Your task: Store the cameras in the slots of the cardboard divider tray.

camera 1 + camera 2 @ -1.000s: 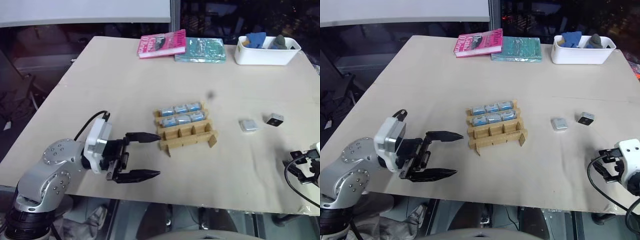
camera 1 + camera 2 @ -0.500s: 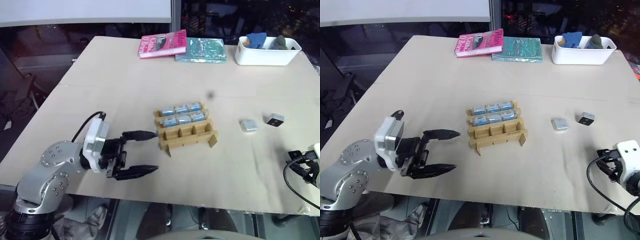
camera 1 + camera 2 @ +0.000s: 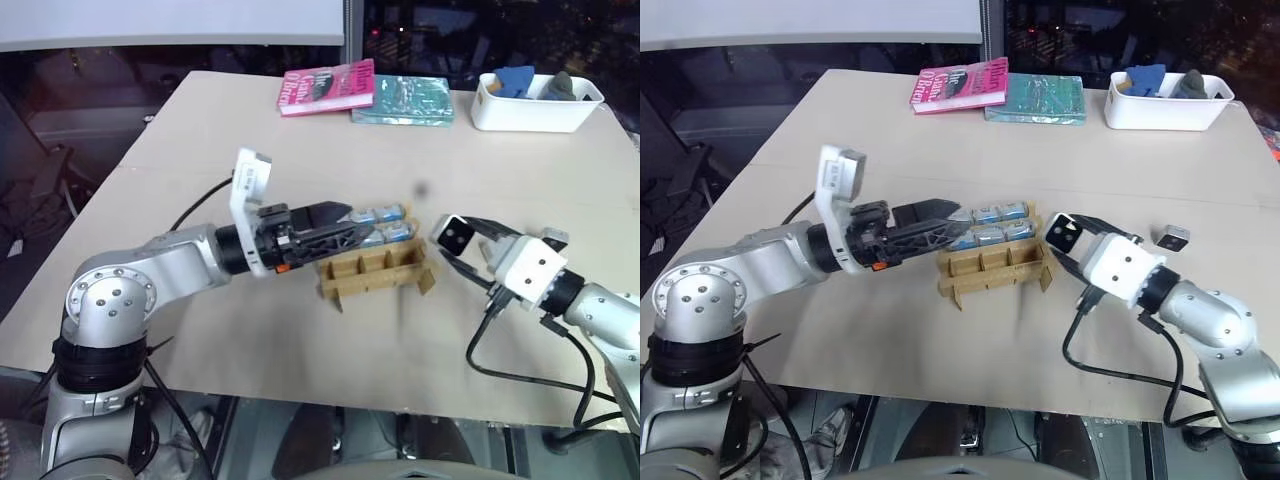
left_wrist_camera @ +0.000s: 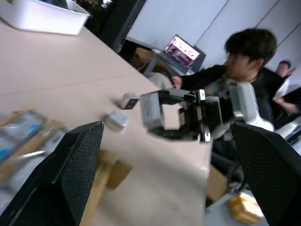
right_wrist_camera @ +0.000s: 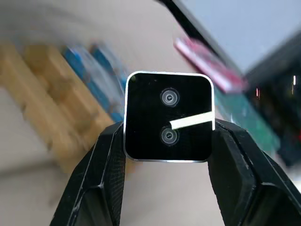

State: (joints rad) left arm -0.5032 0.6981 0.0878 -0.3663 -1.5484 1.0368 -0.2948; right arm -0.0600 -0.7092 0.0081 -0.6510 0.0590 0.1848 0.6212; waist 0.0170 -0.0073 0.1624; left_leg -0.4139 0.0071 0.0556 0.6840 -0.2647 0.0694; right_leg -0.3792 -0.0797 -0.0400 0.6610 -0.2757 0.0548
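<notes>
**One camera gripped beside a tray with its front row empty**

Clearly, a small square camera with a black, twin-lens face (image 5: 168,116) is clamped between the two black fingers of the right end effector (image 3: 462,243), just right of centre in the left eye view. It is held face outward beside the right end of the low brown cardboard divider tray (image 3: 375,268), presumably so that it can be carried over an empty slot.

The tray sits at the middle of the pale worktop (image 3: 250,140). Its two back rows are filled with silver-grey cameras with bluish faces (image 3: 380,212), while the front row of slots (image 3: 368,264) is judged to be empty and the likely destination.

The left end effector (image 3: 335,225) is reached in from the left with its fingers spread wide and nothing between them, over the tray's left end. It may be placed there to steady the tray or to receive the camera; which cannot be told.

Another dark-faced camera (image 3: 1172,237) lies on the worktop right of the tray, waiting its turn.
</notes>
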